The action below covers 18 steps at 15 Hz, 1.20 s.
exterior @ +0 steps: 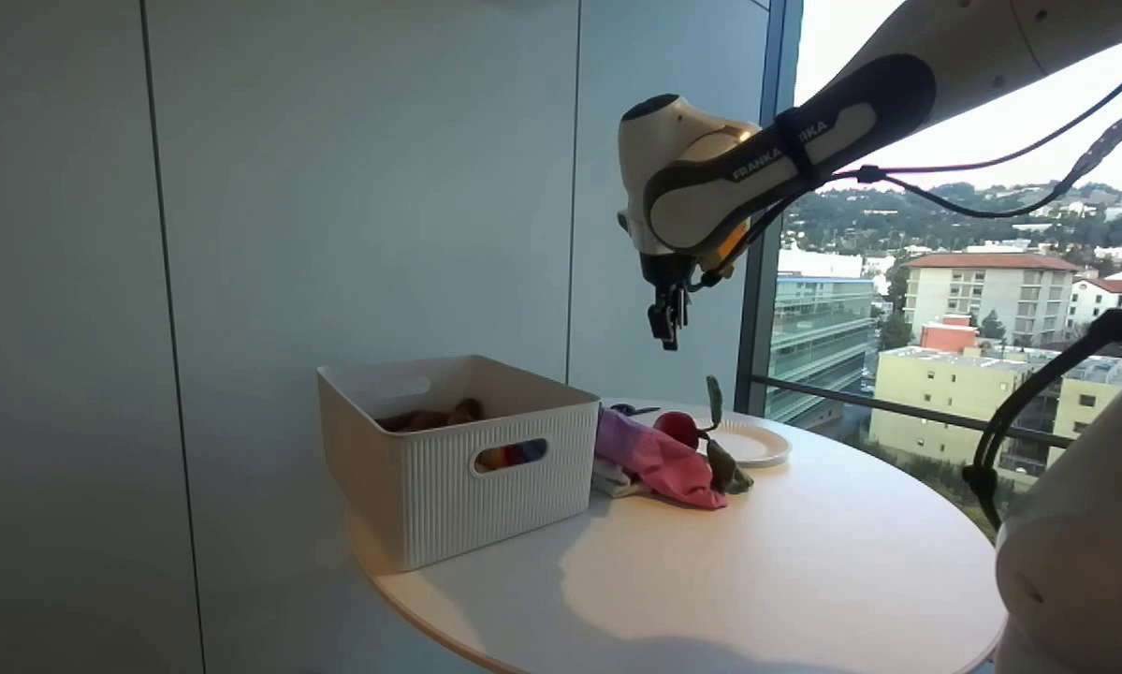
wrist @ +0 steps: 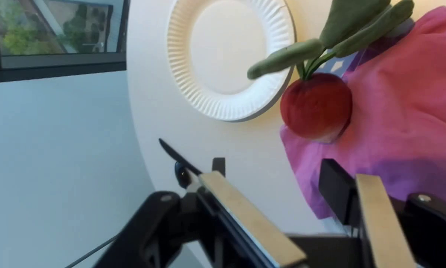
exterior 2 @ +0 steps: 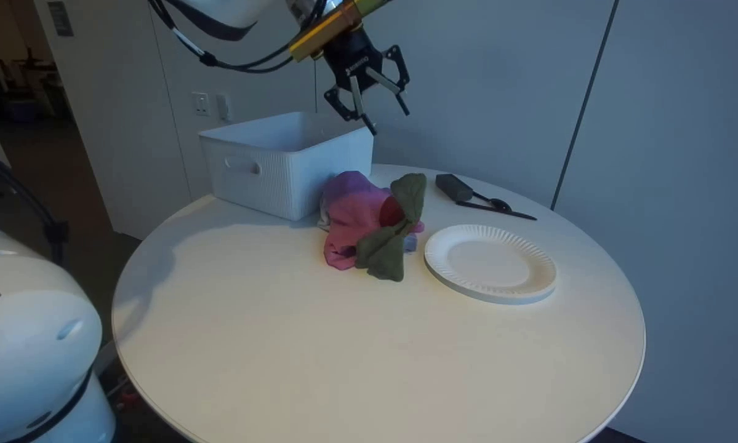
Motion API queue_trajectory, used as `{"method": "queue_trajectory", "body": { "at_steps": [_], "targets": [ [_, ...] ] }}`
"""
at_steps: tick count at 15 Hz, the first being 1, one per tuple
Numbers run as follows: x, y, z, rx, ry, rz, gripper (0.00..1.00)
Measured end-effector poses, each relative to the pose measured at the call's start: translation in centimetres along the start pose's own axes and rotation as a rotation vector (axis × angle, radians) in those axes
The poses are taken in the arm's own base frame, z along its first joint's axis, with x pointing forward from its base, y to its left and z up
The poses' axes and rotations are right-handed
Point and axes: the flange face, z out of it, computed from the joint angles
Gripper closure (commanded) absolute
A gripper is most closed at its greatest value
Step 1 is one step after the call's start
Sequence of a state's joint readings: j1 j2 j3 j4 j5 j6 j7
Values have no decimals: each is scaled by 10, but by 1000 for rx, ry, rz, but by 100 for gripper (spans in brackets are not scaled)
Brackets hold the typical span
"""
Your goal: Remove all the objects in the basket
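Black two-fingered tool [exterior 2: 389, 122]: released, fingers spread, hanging above round white counter [exterior 2: 319, 369]. White rectangular ribbed-plastic basket [exterior: 500, 496]: on counter, below tool and off to one side. Inside: brown contents [exterior: 420, 419] and multicoloured contents [exterior: 512, 455], partly hidden. Just beside basket: crumpled pink-and-purple fabric [exterior 2: 356, 212]; red round vegetable-shaped object [wrist: 315, 106], green-leaved, resting on it. White fluted-rim plate [wrist: 226, 48] near.

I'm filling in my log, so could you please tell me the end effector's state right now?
End effector: open, holding nothing.
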State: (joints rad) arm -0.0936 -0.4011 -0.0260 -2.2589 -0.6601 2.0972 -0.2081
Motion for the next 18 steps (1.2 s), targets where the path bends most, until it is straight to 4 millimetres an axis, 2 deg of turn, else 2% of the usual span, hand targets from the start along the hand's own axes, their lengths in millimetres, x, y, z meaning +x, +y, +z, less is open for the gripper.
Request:
{"method": "queue_trajectory", "body": {
  "at_steps": [3,5,7,9,12,15,18],
  "targets": [
    [-2,17,-70,-76,132,-44,0],
    [4,18,-108,-110,223,-97,0],
    [18,11,-136,-118,320,-157,0],
    [39,-2,-149,-94,411,-216,0],
    [80,-27,-143,-15,522,-310,0],
    [123,-58,-118,104,578,-423,0],
    [155,-93,-88,235,599,-551,0]
  ]
}}
